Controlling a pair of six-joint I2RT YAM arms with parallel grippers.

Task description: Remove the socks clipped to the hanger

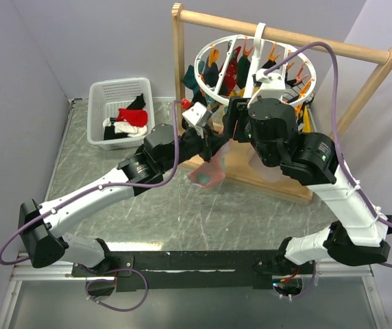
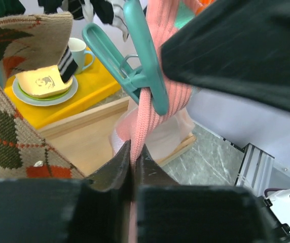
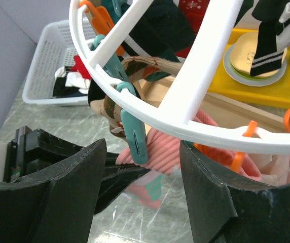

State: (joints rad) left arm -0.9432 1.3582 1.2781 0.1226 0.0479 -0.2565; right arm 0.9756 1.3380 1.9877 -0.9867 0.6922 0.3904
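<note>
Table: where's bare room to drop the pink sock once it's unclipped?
Bare table between left arm and right arm, toward the near edge; also a strip between basket and left arm. Crowded under the hanger, around the pink sock and frame base.

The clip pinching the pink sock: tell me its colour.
The clip is teal. It shows best in the left wrist view, clamped on the pink sock.

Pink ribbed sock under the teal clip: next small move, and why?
Probably open the right gripper around the teal plastic clip: its jaws straddle that clip, and the left gripper is shut on the pink ribbed fabric sock just below it.
</note>
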